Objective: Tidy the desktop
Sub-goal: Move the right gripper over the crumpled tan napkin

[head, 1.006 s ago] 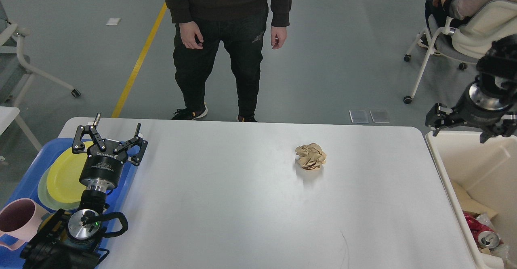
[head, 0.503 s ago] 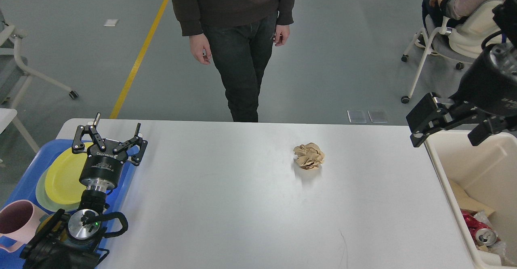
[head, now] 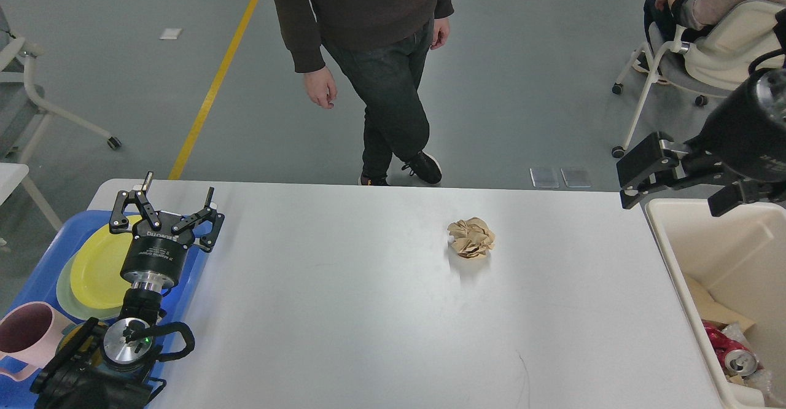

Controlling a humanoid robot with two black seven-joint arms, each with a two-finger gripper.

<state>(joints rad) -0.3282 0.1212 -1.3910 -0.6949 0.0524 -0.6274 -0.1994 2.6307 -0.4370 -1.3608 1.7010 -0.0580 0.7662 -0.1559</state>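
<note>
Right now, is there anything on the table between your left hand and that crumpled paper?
No. In the head view, the desktop between my left hand and the crumpled paper ball is bare.

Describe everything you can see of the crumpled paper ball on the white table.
The crumpled paper ball is tan-brown, like kraft paper or a napkin, scrunched into a loose, roughly round wad with deep folds. It rests alone on the desktop, right of centre toward the far edge, casting a faint shadow in front. Only the tabletop touches it; neither gripper is near.
</note>
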